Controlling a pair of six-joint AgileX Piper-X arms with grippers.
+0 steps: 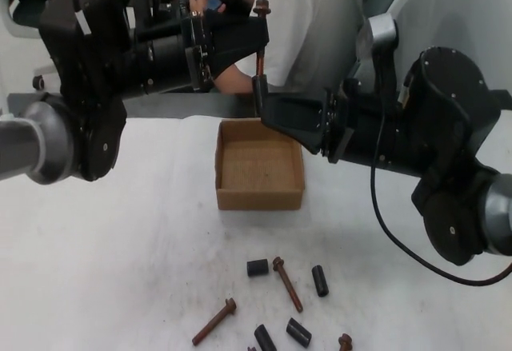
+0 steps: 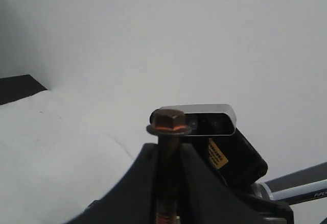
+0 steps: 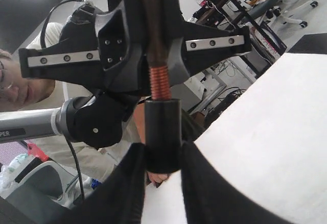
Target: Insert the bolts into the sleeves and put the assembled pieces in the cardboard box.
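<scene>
Above the cardboard box [image 1: 260, 200], my left gripper [image 1: 254, 37] is shut on a rusty bolt [image 1: 260, 47] that stands upright, hex head [image 2: 168, 122] on top. In the left wrist view the two fingers [image 2: 138, 183] clamp its shaft. Directly below, my right gripper [image 1: 258, 93] is shut on a black sleeve [image 3: 163, 132], also upright. The bolt's copper-coloured threaded end [image 3: 160, 83] meets the sleeve's top opening. The left gripper [image 3: 138, 40] shows just behind the thread in the right wrist view.
On the near part of the white bench lie loose parts: a sleeve [image 1: 257, 268], a bolt [image 1: 287, 283], another sleeve [image 1: 320, 281], a second bolt [image 1: 214, 321], and two more sleeves [image 1: 298, 332] at the front edge. Both arms hang over the bench's far half.
</scene>
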